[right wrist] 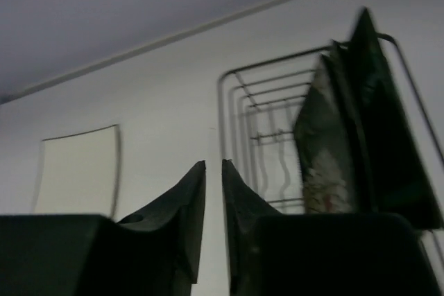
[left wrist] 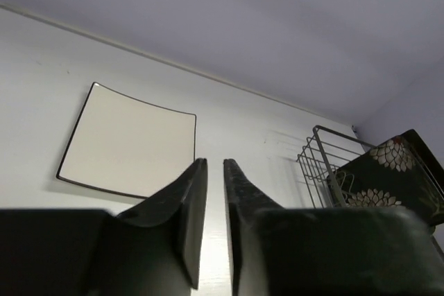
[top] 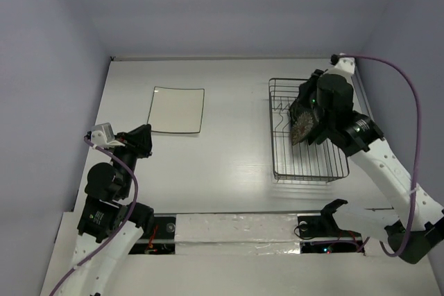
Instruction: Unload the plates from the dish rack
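Observation:
A plain white square plate (top: 176, 110) lies flat on the table at the back left; it also shows in the left wrist view (left wrist: 128, 141) and the right wrist view (right wrist: 76, 168). The dark wire dish rack (top: 326, 171) stands at the right. A black plate with white flowers (top: 302, 129) stands upright in it (right wrist: 322, 150). Another dark plate (right wrist: 385, 136) stands beside it, its colour unclear. The mint plate is not in view. My right gripper (top: 303, 105) hovers over the rack, shut and empty (right wrist: 214, 162). My left gripper (top: 144, 136) is shut and empty (left wrist: 215, 161), near the white plate.
The back wall and side walls enclose the table. The rack (left wrist: 326, 164) sits close to the right wall. The right arm's links cross above the rack's right side. A taped strip with the arm bases runs along the near edge.

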`<state>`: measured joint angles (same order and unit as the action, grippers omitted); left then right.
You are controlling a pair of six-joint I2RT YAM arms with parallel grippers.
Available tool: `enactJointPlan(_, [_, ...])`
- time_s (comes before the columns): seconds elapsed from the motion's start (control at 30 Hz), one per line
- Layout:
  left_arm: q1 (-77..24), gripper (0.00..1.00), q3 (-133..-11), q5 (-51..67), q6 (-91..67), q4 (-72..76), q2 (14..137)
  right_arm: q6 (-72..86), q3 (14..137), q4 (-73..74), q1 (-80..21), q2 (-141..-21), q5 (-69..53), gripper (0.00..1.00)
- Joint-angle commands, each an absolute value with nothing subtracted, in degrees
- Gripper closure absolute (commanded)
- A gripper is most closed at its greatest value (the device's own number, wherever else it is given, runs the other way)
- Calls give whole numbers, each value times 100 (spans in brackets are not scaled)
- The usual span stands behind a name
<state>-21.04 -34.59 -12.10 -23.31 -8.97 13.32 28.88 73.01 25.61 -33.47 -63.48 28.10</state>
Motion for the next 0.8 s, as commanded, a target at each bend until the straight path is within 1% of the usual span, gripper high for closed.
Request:
enactJointPlan(0.0, [-2127,83,-3516,-1187,-2356,-703,1336,2505,6934,3629,-2910,-6285,3155,76])
enactJointPlan(0.03, [-2127,77,-3516,-1187,-2347,-703,1353,2479,6978,3891,-2840,-6284,3242,72])
enactJointPlan(0.1, [-2127,72,-3507,-1187,-2347,-694,1353,2382,7162,4095,-2699,-6328,3445,65])
enactJointPlan(0.13, [-2127,69,-3507,-1187,-2347,-703,1345,2364,7224,4322,-2698,-6441,3506,64])
enactJointPlan(0.23, [-2127,65,-3498,-1187,-2338,-686,1353,2329,7426,4578,-2575,-6714,3753,63])
enactJointPlan(0.43, [-2127,62,-3507,-1187,-2347,-686,1336,2382,7567,4851,-2522,-7128,4166,62])
enactJointPlan(0.77, [-2127,61,-3498,-1187,-2347,-677,1318,2224,7655,4773,-2365,-7207,4131,62])
